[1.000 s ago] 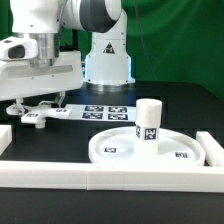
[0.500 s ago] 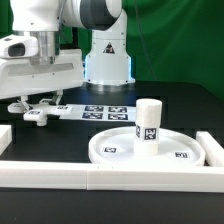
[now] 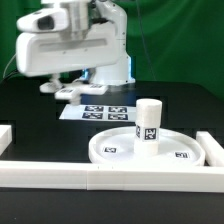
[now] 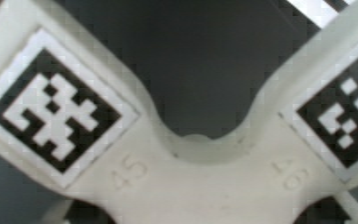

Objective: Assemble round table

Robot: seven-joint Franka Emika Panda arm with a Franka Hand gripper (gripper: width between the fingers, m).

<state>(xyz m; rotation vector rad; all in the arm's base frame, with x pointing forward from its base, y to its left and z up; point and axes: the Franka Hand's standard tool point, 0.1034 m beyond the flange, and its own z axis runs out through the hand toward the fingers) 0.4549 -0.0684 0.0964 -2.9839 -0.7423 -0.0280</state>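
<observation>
In the pincer [image 3: 64, 86] — cross-shaped foot [image 3: 84, 92]

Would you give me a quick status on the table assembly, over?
Gripper shut on cross-shaped foot, held off the table. Leg upright on round disc. Nothing seen in the way.

The arm's fingers [image 3: 60, 82] grip the cross-shaped foot [image 3: 72, 92] above the black counter [image 3: 30, 115], toward the exterior view's left, near the marker board [image 3: 100, 112]. Nearer the camera, the short leg [image 3: 148, 120] stands upright on the round disc [image 3: 120, 150], with white rails [image 3: 60, 172] beside it.
</observation>
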